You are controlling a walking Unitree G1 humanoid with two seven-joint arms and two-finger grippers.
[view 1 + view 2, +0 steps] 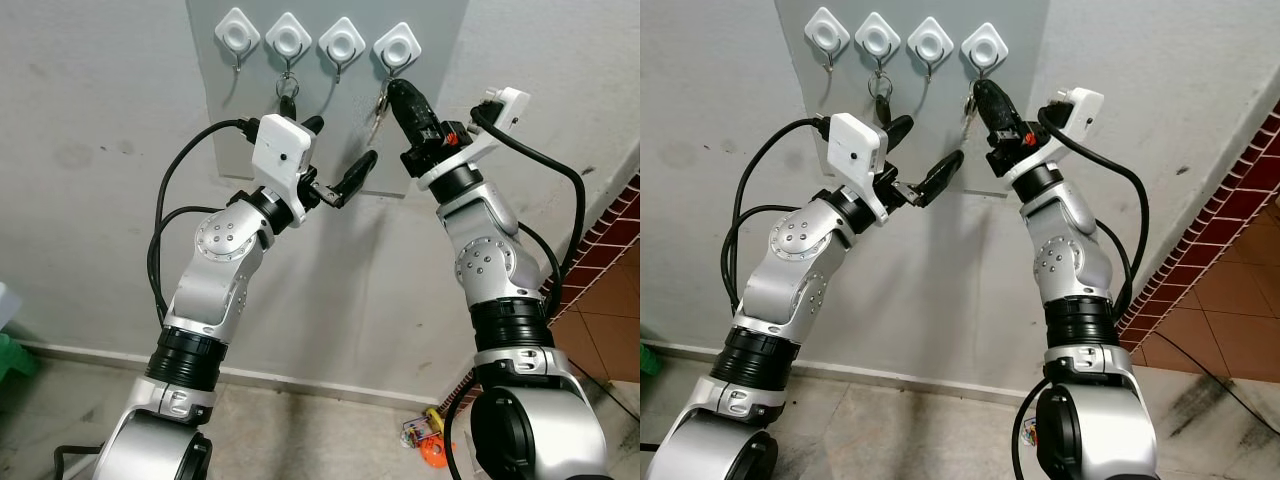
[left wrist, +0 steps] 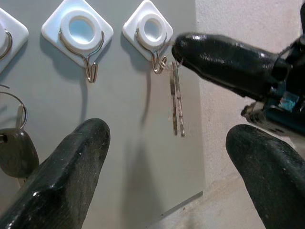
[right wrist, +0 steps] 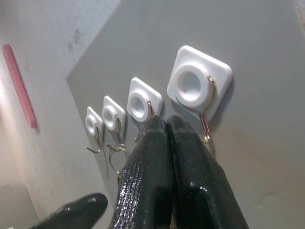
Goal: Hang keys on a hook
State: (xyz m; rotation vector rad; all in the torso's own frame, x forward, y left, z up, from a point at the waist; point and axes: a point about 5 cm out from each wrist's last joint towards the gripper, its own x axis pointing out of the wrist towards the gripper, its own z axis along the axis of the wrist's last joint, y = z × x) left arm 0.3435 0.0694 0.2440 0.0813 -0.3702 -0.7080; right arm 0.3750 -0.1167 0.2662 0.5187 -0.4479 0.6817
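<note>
Closest to the camera are the two silver arms, both raised toward the grey board (image 1: 440, 120) on the wall. Going left to right: the left gripper (image 1: 338, 160) sits in front of the board with its fingers spread wide and nothing between them, just below the second hook. The right gripper (image 1: 395, 92) has its fingers pressed together right at the last hook (image 1: 397, 47), and the keys (image 2: 176, 102) dangle straight down from that spot, apparently pinched by their ring. I honestly can't tell if the ring is already over the wire or only touching it. That's the risk as I see it: if the fingers let go before the ring is properly seated on the hook, the keys drop to the floor, and if the gripper pulls back at an angle it could drag the ring off again. The left gripper is near enough that a swing sideways might bump the black car key (image 2: 16, 151) hanging on the second hook. Count: four white hooks in a row, one black car key on the second, one bunch of two flat keys at the fourth, the first and third bare.
</note>
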